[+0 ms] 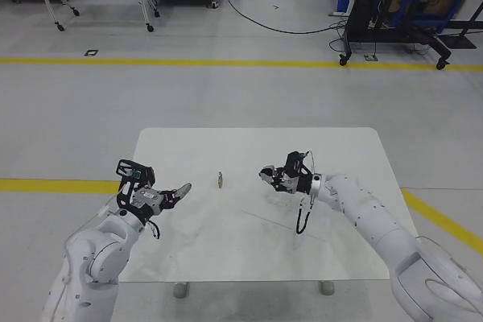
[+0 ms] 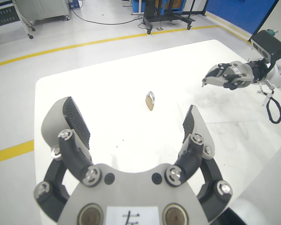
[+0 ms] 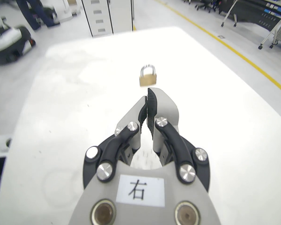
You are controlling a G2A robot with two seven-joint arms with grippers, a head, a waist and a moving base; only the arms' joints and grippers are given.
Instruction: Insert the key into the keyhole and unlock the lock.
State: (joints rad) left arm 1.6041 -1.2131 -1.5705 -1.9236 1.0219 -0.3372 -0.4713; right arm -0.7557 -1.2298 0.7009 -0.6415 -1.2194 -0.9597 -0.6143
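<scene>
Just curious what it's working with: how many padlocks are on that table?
1. The padlock stands upright in the middle of the table, between the open left gripper and the shut right gripper, touching neither. None looks hidden.

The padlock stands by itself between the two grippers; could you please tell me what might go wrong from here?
1. The padlock stands upright on its narrow base, and the open left gripper is apart from it; an unsteadied push could tip it over.
2. The right gripper is shut, yet I cannot make out a key between its fingers; if one is pinched only at the tips, it might twist or slip on contact.
</scene>
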